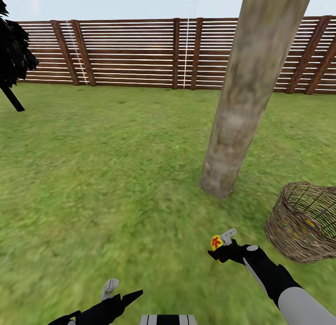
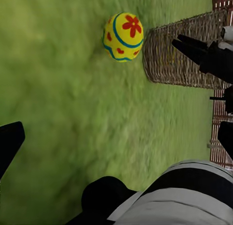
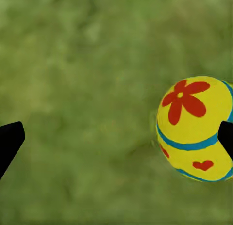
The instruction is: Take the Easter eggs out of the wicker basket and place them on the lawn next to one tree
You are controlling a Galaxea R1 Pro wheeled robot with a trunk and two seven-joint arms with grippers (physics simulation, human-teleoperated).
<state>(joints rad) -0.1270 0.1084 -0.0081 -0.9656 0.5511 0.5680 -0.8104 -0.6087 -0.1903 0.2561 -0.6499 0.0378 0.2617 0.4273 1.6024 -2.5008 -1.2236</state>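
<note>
Judging by the frames, the task was barely begun: the right end effector (image 1: pixel 223 245), spread wide, had one egg (image 1: pixel 216 242) at one fingertip, low centre near the tree (image 1: pixel 242 110), with coloured shapes, probably eggs, in the basket (image 1: pixel 305 222) at right.

A brown fence (image 1: pixel 130 52) of horizontal wooden slats on angled posts runs across the top of the frame, with pale, hazy sky (image 1: pixel 121 3) above it. At the upper left edge, the near-black foliage of a dark tree (image 1: pixel 14 50) leans into the frame. Even daylight falls on the scene, with no sharp shadows.
</note>
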